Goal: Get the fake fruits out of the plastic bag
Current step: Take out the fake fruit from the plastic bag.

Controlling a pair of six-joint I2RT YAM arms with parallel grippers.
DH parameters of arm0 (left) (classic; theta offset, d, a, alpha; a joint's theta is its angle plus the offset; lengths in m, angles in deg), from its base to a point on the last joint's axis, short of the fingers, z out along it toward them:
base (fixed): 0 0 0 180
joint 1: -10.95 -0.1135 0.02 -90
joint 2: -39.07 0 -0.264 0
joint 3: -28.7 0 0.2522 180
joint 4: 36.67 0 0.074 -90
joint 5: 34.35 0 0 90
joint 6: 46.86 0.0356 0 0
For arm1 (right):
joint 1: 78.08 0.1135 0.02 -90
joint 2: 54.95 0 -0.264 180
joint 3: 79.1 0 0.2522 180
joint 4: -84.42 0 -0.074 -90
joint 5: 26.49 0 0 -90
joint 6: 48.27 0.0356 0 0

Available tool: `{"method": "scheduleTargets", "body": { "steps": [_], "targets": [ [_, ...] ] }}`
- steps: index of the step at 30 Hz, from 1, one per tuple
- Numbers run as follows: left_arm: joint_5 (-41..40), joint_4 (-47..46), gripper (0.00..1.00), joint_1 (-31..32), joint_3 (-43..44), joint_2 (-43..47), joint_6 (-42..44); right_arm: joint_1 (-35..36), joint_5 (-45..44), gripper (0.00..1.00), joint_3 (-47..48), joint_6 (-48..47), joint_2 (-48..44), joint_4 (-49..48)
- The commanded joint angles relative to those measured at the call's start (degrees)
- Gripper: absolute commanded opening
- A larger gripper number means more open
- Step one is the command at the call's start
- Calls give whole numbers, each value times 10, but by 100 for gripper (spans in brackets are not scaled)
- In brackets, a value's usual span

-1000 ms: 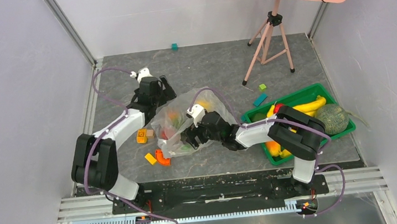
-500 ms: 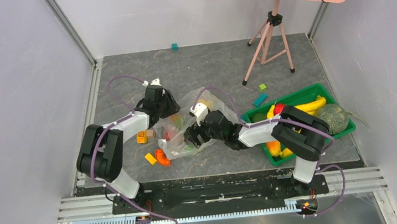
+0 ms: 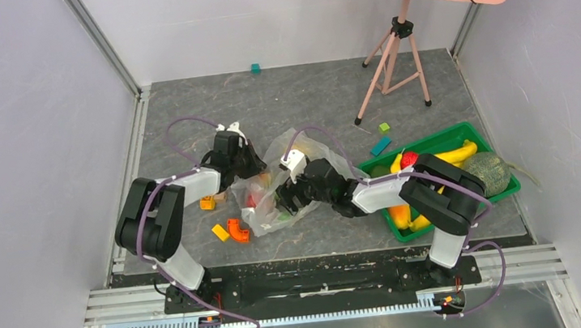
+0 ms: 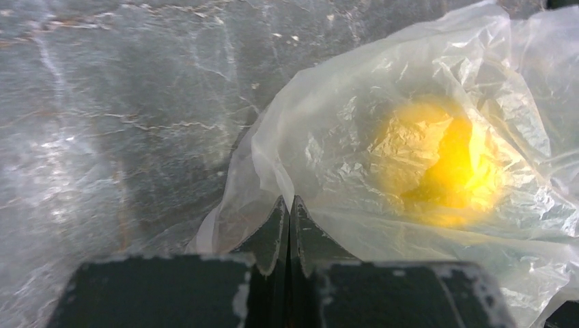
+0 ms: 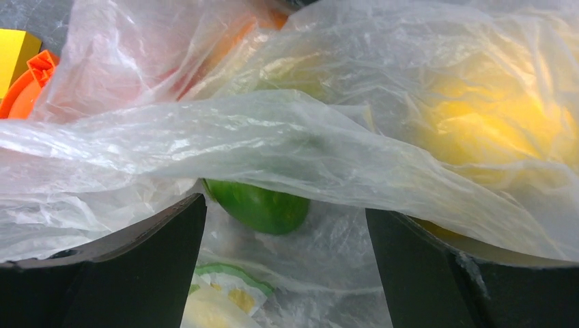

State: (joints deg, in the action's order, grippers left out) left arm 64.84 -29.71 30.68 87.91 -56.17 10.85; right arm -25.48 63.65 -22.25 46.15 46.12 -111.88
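The left tool (image 4: 287, 205) pinches the plastic bag (image 4: 355, 137); the right tool (image 5: 283, 206) gapes, fake fruits (image 5: 263, 208) blurred behind film

The left gripper (image 3: 249, 163) has swung in from the far-left side of the bag (image 3: 273, 219) to its left rim. Its jaws, wide apart a second ago, have closed, with the thin film pinched at their tips. The arm's elbow has moved in toward the middle, and the forearm is now close to the tan block beside the orange block (image 3: 206, 203). The bag's left side has drawn in, narrower and more bunched
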Motion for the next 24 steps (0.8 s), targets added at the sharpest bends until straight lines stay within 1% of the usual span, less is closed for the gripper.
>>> {"method": "scheduleTargets", "body": {
  "steps": [1, 5, 8, 12, 18, 22, 23, 24],
  "targets": [
    [71, -58, 2, 2, -14, -19, 8, -6, 53, 91, 34, -39, 8, -20],
    [110, -88, 2, 3, -21, -39, -5, -6, 89, 93, 53, -67, 23, -11],
    [115, -91, 2, 10, -24, -43, -4, -6, 89, 91, 59, -71, 30, -9],
    [103, -94, 2, 19, -33, -33, -2, -5, 80, 82, 69, -75, 39, 13],
    [55, -96, 2, 20, -56, -3, 3, -6, 42, 82, 41, -73, 20, 30],
    [24, -112, 2, 19, -78, 15, 0, -6, 38, 81, 24, -68, 5, 37],
    [21, -120, 2, 19, -83, 19, -2, -6, 37, 80, 20, -66, 1, 38],
    [18, -125, 2, 19, -88, 22, -3, -5, 36, 77, 19, -64, -1, 43]
  ]
}}
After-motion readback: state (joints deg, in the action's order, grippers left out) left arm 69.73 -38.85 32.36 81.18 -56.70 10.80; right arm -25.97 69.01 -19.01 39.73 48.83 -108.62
